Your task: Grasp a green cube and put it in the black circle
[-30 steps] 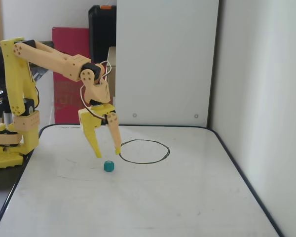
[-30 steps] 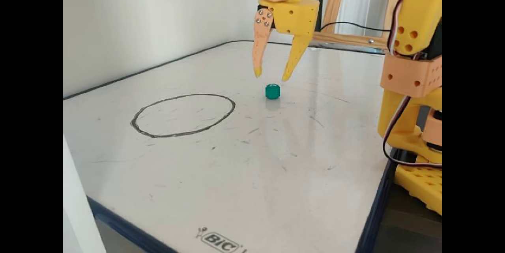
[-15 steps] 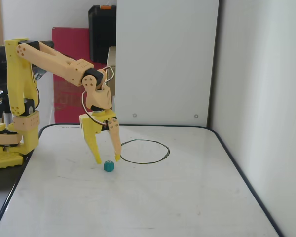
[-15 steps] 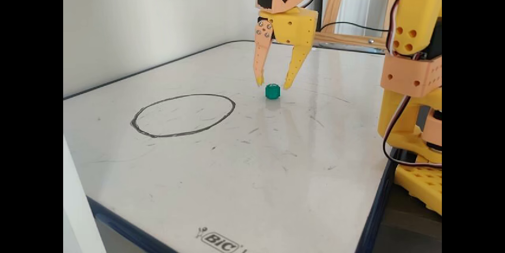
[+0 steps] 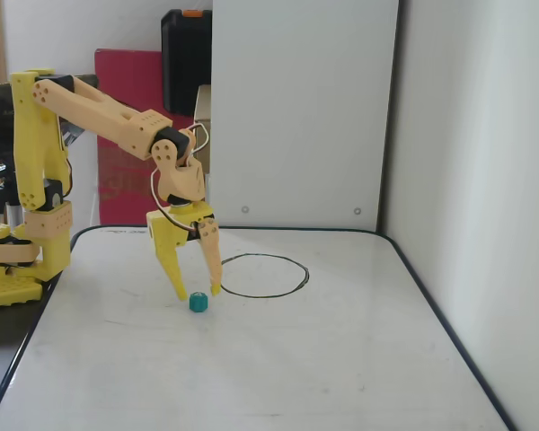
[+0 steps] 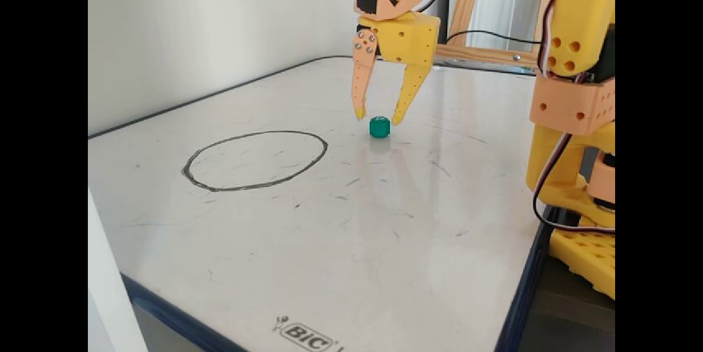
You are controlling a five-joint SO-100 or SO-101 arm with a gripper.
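While the jaws stand spread and empty, tips astride the green cube point(image 6: 379, 127) at frame centre: cube rests on surface, right of the black circle point(image 6: 255, 160).
Risk: one tip could nudge the tiny cube away on closing.
Surface point(image 6: 307, 242): scuffed white board, dark-edged; pale walls.

Arm bent downward, fingers point(image 6: 360, 85) spread apart, tips pointing down
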